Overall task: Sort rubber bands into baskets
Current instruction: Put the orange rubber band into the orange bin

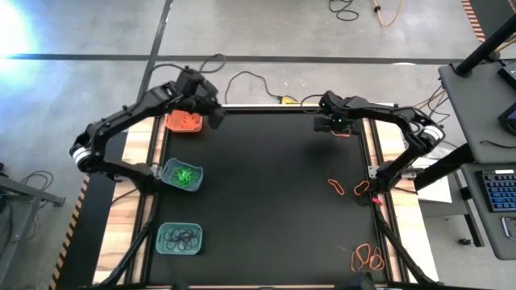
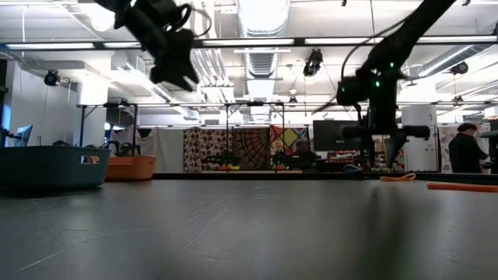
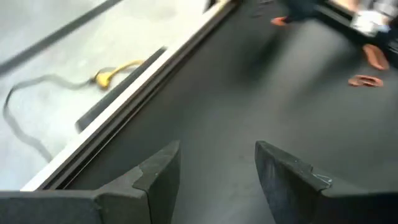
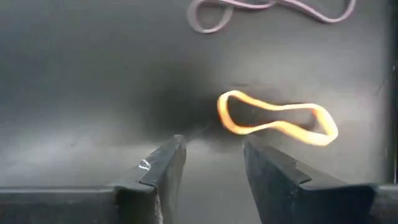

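From above, the orange basket (image 1: 185,122) holds orange bands, one teal basket (image 1: 182,176) green ones, the other (image 1: 179,238) black ones. Loose orange bands (image 1: 367,258) lie nearby. The left gripper (image 3: 217,167) is open and empty. The right gripper (image 4: 212,155) is open, empty, beside an orange band (image 4: 277,119).

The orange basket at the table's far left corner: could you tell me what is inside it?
Orange rubber bands lie tangled in the orange basket. The left gripper hangs beside it.
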Controlling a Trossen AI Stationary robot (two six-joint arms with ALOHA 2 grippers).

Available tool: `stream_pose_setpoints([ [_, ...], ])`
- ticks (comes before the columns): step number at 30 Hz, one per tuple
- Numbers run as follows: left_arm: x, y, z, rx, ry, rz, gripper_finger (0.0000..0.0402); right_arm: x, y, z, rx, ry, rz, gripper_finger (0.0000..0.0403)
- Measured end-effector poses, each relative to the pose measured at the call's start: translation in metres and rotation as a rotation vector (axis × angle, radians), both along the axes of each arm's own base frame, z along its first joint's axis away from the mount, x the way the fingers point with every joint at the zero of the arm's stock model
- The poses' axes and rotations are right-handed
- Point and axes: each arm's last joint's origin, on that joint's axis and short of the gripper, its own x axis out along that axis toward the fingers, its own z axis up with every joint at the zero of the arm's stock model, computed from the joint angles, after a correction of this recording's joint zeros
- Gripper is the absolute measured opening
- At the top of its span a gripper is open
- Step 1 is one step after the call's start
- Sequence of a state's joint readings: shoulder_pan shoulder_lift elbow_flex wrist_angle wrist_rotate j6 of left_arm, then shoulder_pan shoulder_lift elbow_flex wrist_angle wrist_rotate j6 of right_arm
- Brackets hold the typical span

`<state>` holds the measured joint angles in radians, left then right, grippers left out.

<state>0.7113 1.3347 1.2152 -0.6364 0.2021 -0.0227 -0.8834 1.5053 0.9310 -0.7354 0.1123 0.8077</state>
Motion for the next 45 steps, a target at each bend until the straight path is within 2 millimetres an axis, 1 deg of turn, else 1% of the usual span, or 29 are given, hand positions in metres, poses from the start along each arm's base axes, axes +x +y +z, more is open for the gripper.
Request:
stream_pose_setpoints([
  [2, 0.008, -0.01, 0.002, 0.031, -0.01, -0.055, 0.0189, -0.004, -0.005, -0.008, 0.02, 0.016, -0.004, 0.0142],
  [5, 0.015, -0.019, 0.003, 0.074, 0.007, -0.082, 0.0189, -0.007, -0.011, -0.018, 0.048, 0.042, 0.026, 0.0123],
  [10, 0.016, -0.022, 0.003, 0.098, 0.031, -0.06, 0.0189, -0.009, -0.019, -0.029, 0.054, 0.053, 0.064, 0.0088],
  [14, 0.016, -0.022, 0.003, 0.099, 0.038, -0.055, 0.0189, -0.009, -0.021, -0.035, 0.069, 0.067, 0.078, 0.0055],
  [19, 0.015, -0.022, 0.003, 0.099, 0.038, -0.054, 0.0189, -0.009, -0.021, -0.035, 0.065, 0.08, 0.122, 0.0017],
  [21, 0.015, -0.022, 0.003, 0.099, 0.039, -0.055, 0.0189, -0.007, -0.02, -0.031, 0.052, 0.074, 0.138, 0.0011],
  [23, 0.015, -0.022, 0.003, 0.1, 0.039, -0.054, 0.0189, -0.002, -0.017, -0.025, 0.03, 0.063, 0.171, 0.001],
  [26, 0.015, -0.022, 0.003, 0.109, 0.044, -0.063, 0.0189, 0.02, -0.01, -0.008, -0.04, 0.013, 0.235, 0.0009],
  [29, 0.017, -0.021, 0.003, 0.122, 0.041, -0.067, 0.0189, 0.05, 0.001, 0.001, -0.075, -0.039, 0.322, 0.0009],
  [33, 0.019, -0.019, 0.005, 0.152, 0.016, -0.068, 0.0189, 0.101, 0.015, 0.008, -0.121, -0.133, 0.448, 0.0009],
  [38, 0.018, -0.018, 0.006, 0.175, 0.022, -0.082, 0.0189, 0.168, 0.031, 0.008, -0.163, -0.206, 0.584, 0.0009],
  [42, 0.009, -0.02, 0.01, 0.176, 0.039, -0.079, 0.0189, 0.219, 0.044, 0.014, -0.217, -0.251, 0.779, 0.0009],
  [45, 0.0, -0.022, 0.014, 0.185, 0.061, -0.054, 0.0189, 0.25, 0.056, 0.014, -0.237, -0.277, 0.939, 0.0009],
])
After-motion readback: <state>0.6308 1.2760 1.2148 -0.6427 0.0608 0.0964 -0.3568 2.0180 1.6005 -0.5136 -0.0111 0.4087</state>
